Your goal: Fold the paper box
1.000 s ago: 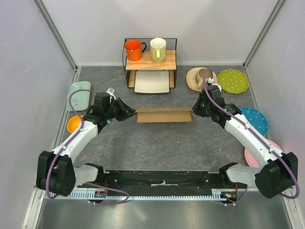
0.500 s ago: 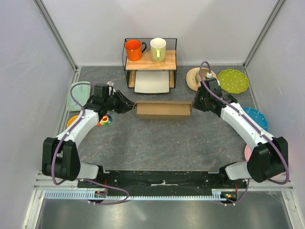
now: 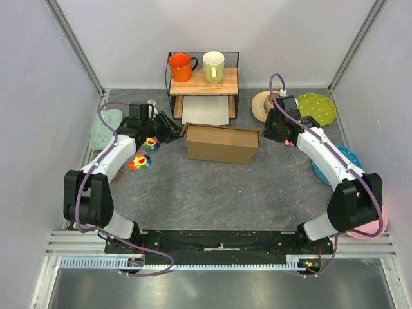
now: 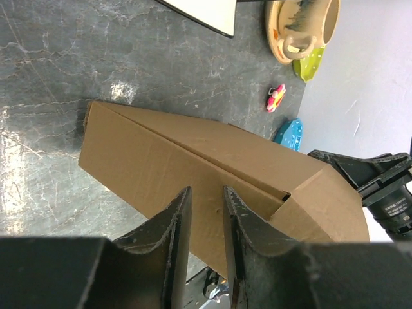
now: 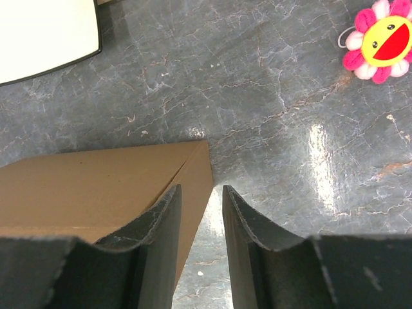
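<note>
Whereas a second ago both arms pressed on the ends of a thin-looking strip of cardboard at mid-table, the top view now lists: paper box (image 3: 222,143) shifted back, close in front of the wire rack (image 3: 234,84), showing a broad brown face. The left gripper (image 3: 170,132) sits just beside its left end and the right gripper (image 3: 266,132) just beside its right end, both drawn slightly off it. The box reads as assembled but for its end flaps, and the arms as letting go, so the task looks near its close. Left wrist view: fingers partly parted with nothing between them. The box, its end flaps still sticking out, lies on the dark table beyond the tips, one lid seam gaping a little toward the far end. Right wrist view: fingers likewise partly parted and gripping nothing. The box's end corner lies just past the left finger – contact cannot be told – and bare table lies under the other.
</note>
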Controlling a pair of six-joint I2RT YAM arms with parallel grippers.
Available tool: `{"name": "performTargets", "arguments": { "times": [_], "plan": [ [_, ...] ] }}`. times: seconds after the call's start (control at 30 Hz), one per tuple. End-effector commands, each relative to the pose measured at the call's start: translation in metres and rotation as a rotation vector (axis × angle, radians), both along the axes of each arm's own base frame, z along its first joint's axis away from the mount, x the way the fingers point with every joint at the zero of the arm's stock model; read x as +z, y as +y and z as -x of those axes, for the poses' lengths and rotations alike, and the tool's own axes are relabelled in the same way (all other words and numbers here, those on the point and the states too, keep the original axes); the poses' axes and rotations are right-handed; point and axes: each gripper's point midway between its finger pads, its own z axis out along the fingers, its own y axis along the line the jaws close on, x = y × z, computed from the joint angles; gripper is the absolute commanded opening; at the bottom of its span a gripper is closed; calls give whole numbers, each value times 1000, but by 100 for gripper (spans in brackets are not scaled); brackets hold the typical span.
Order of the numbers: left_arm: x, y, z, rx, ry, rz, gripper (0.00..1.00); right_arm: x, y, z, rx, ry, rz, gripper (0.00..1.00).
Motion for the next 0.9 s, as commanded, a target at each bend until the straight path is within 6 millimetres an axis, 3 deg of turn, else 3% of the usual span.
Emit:
{"name": "performTargets", "arguments": {
  "times": [0.0,0.2,0.37,0.6,0.87],
  "plan": [
    [13,-15,6,-103,-41,39,33,15,11,-11,28,-44,-21,40],
    [-7,-4,16,-77,-12,-16,35,11,2,-7,8,-42,15,45],
    [-22,8,9,-37,12,-64,40,8,-4,-13,-19,-34,20,52],
    [-30,26,6,10,22,-126,46,10,-31,-20,-91,-31,45,55],
    [-37,58,4,99,68,-215,53,4,-60,-13,-187,-13,100,59]
  ]
}}
